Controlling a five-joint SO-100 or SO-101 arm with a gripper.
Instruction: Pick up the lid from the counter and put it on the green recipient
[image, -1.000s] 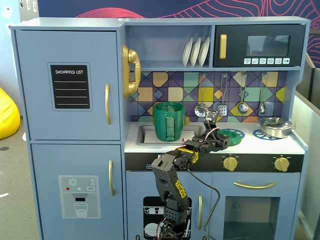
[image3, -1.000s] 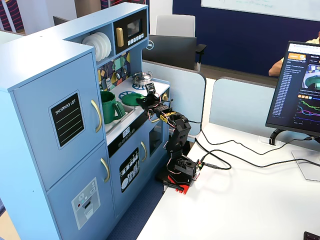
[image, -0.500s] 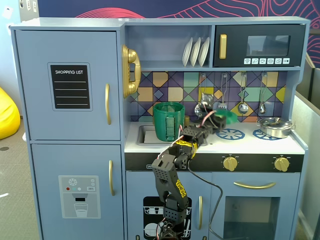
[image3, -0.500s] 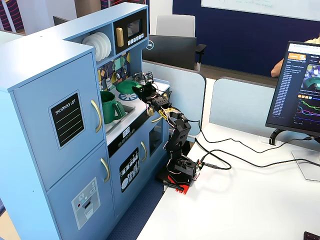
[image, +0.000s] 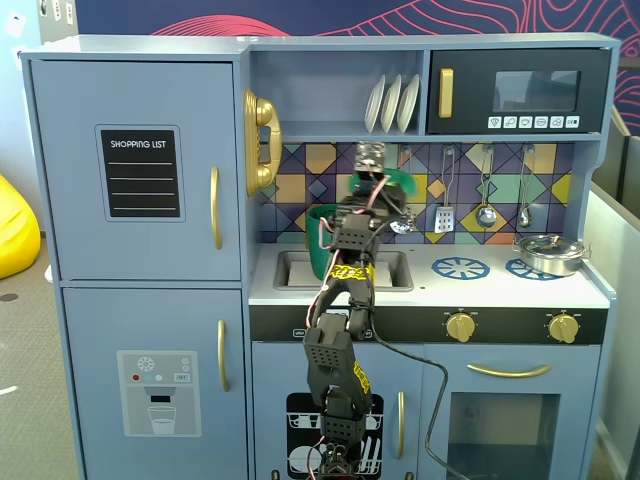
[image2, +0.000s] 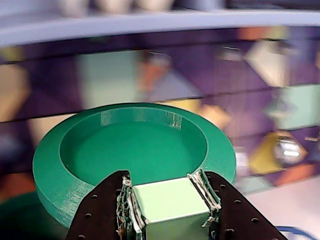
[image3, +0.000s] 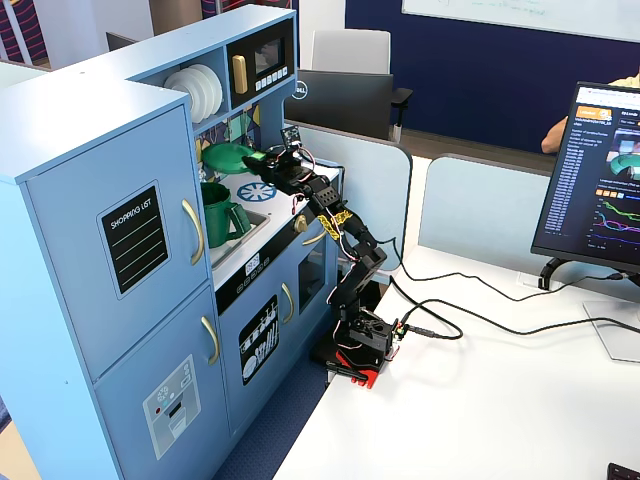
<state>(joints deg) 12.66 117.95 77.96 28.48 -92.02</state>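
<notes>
My gripper (image2: 169, 202) is shut on the pale square knob (image2: 172, 197) of the round green lid (image2: 135, 150) and holds it tilted in the air, above the white counter (image: 490, 292). In a fixed view the lid (image: 408, 180) shows behind the gripper (image: 378, 185), up and to the right of the tall dark-green pot (image: 322, 245), which stands in the sink. From the side, the lid (image3: 226, 156) hangs above the pot (image3: 214, 212), with the gripper (image3: 256, 160) to its right. The pot has no lid on it.
A low silver pot (image: 548, 254) sits on the right burner print. Utensils (image: 486, 190) hang on the back wall. A shelf with white plates (image: 392, 103) and a microwave (image: 520, 92) lie close above the lid. The arm's base (image3: 358, 345) stands on a white desk with cables.
</notes>
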